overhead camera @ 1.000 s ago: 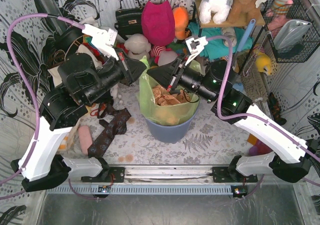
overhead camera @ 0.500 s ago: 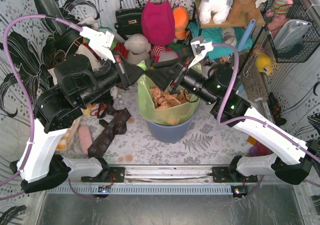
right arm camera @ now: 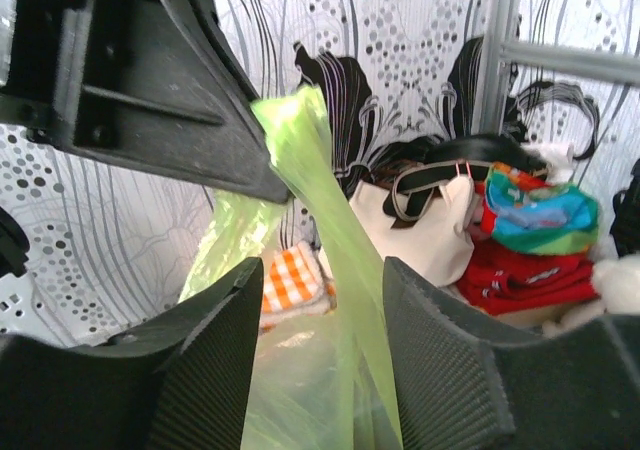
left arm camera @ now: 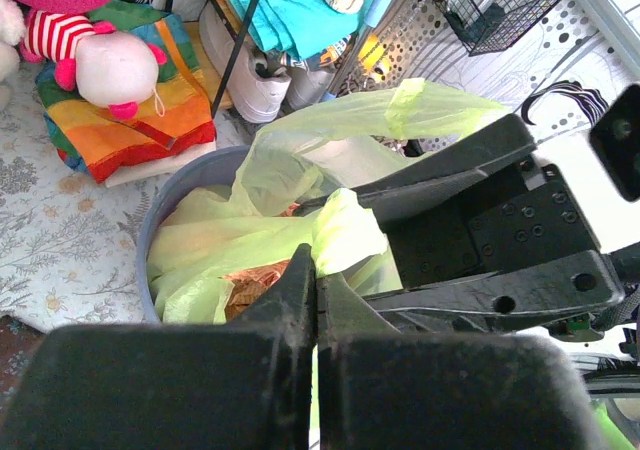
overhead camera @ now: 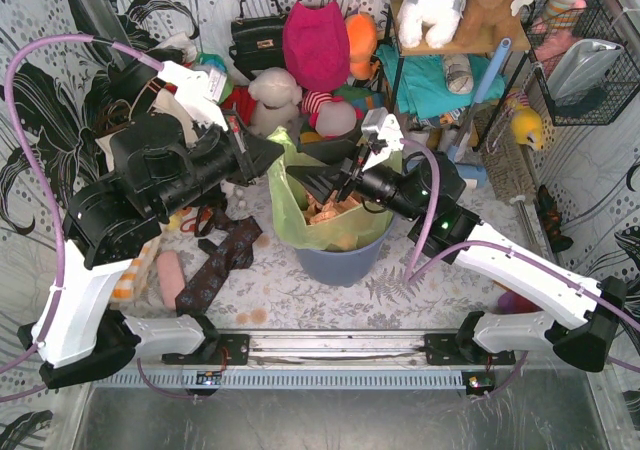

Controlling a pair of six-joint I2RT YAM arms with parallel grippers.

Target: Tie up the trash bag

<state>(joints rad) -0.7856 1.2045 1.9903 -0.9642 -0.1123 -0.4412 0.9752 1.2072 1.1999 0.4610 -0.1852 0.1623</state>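
a thin, translucent lime-green plastic trash bag stands open at the centre of the table, lining a round blue-grey bin, with crumpled orange-brown paper showing inside it. the step in hand looks like gathering the bag's rim, and no knot is made yet. the left gripper reaches in from the bin's 9 o'clock side. its two black fingers are pressed tightly together, and they pinch a raised flap of the green plastic at about 11 o'clock on the rim. that flap is pulled up into a taut strip above the bin. the right gripper comes in from the 3 o'clock side with its ribbed fingers spread wide. the green strip runs up between them, and it is hard to tell whether it brushes either finger. it is not clamped. the two grippers sit tip to tip, very near each other over the bag's mouth. the next move probably calls for the right gripper to close on this strip, or on the opposite rim, so the two ends can be crossed. the plastic is thin and may slip or tear if pulled hard. soft toys and bags crowd the table at 12 o'clock.
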